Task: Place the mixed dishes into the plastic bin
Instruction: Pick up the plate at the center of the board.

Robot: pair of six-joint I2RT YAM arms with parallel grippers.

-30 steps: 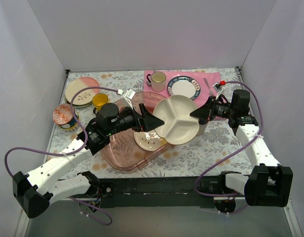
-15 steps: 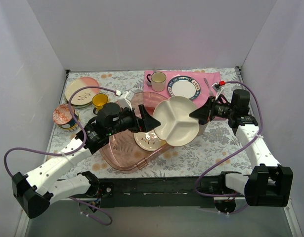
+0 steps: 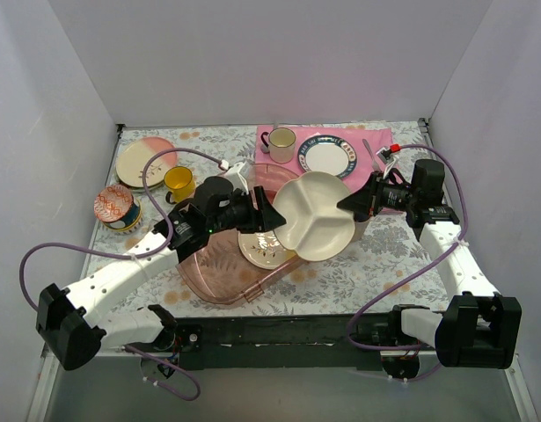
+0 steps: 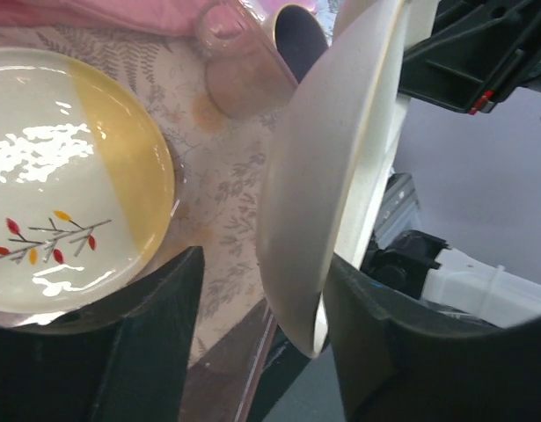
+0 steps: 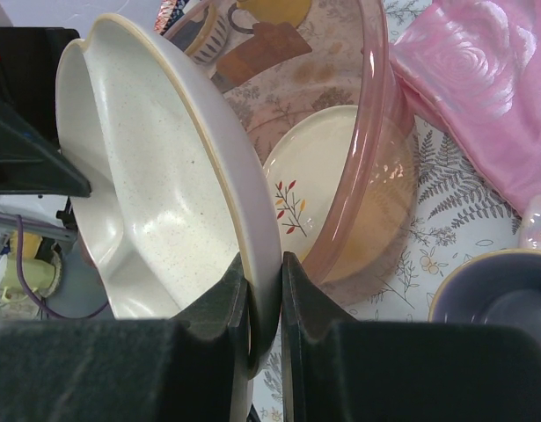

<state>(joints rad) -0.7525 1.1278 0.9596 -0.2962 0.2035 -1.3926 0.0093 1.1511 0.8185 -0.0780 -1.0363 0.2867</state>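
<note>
We are squeezing the round cream three-section plate [image 3: 316, 215] with our right gripper [image 3: 352, 204] — our left gripper [image 3: 279, 217] is standing open around its edge.

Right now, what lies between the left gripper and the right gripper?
The cream three-section plate spans that stretch in the top view: the right gripper pinches one rim, and the left gripper straddles the opposite rim.
</note>
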